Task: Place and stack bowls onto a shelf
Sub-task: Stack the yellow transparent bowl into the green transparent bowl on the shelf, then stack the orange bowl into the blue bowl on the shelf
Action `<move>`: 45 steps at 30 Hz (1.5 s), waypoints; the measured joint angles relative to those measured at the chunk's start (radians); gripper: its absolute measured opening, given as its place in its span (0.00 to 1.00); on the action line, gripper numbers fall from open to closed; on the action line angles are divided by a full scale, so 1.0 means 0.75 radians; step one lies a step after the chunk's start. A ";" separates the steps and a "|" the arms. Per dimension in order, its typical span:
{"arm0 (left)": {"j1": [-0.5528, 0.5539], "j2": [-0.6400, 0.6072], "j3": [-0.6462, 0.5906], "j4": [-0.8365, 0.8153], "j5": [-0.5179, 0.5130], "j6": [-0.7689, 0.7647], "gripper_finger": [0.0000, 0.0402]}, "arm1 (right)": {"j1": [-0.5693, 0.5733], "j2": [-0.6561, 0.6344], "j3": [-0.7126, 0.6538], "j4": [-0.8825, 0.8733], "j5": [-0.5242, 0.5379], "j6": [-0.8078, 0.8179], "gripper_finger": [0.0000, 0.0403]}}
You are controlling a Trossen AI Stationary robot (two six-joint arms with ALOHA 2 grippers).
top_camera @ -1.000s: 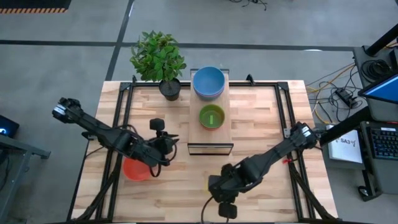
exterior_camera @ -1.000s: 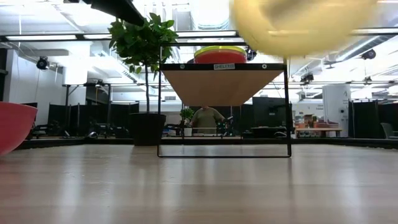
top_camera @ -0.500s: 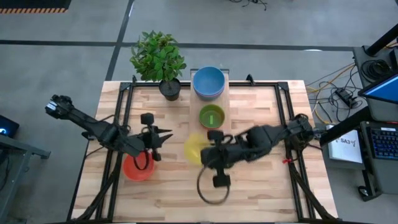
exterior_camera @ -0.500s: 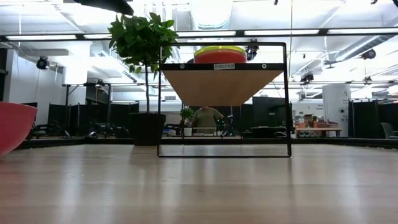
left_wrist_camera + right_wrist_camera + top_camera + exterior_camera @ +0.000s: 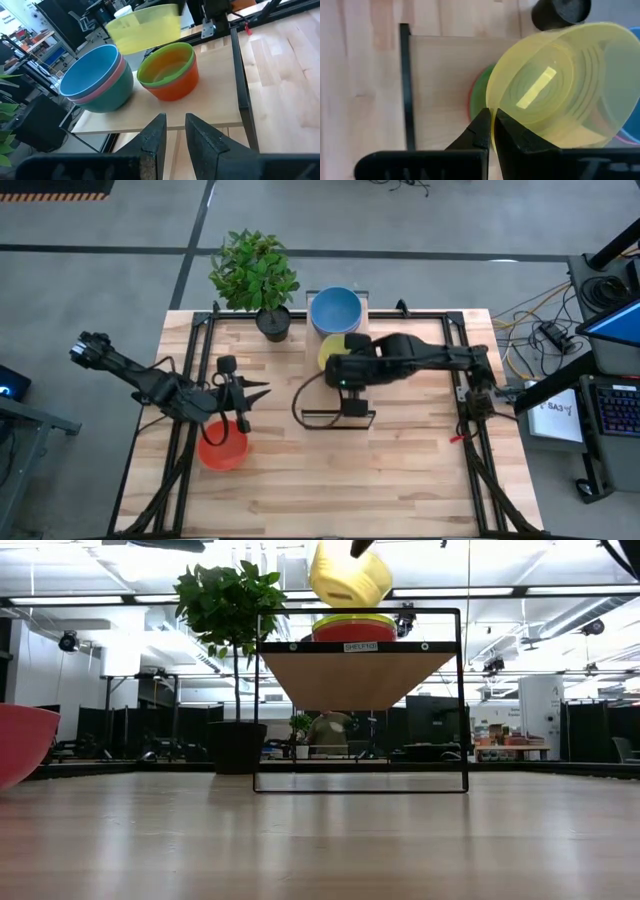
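Note:
My right gripper (image 5: 492,117) is shut on a yellow bowl (image 5: 332,350) above the shelf (image 5: 322,398), over a green bowl stacked in an orange-red one (image 5: 167,72). A blue bowl stacked on a pink and a teal one (image 5: 335,312) stands at the shelf's far end. A red-orange bowl (image 5: 222,448) rests on the table at the left. My left gripper (image 5: 263,390) is open and empty, between that bowl and the shelf, pointing at the shelf. My right gripper pinches the yellow bowl's wall at the rim (image 5: 491,111), one finger inside and one outside. The bowl is lifted clear, tilted on its side (image 5: 350,575), above the green bowl on the shelf.
A potted plant (image 5: 255,275) stands at the far edge, left of the shelf. Dark frame rails (image 5: 195,380) run along both sides of the table. A person (image 5: 335,730) sits in the room beyond the table.
My right gripper has carried the yellow bowl from near the table's near edge up and toward the far edge, to above the shelf's green bowl. My left gripper has drawn back a little toward the far left. The red-orange bowl has stayed in place.

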 joint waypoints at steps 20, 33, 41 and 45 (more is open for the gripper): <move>0.000 0.017 0.001 0.000 0.000 0.019 0.13 | -0.041 0.000 -0.024 -0.010 -0.014 0.073 0.21; 0.000 0.017 0.001 0.000 0.000 0.020 0.13 | -0.009 0.000 -0.024 0.135 -0.022 0.065 0.18; 0.000 0.017 0.001 -0.001 0.002 -0.073 0.13 | 0.115 0.000 -0.025 0.227 -0.026 -0.099 0.17; 0.000 0.025 0.001 -0.001 0.069 -0.189 0.13 | 0.157 0.000 -0.025 0.280 -0.031 -0.216 0.17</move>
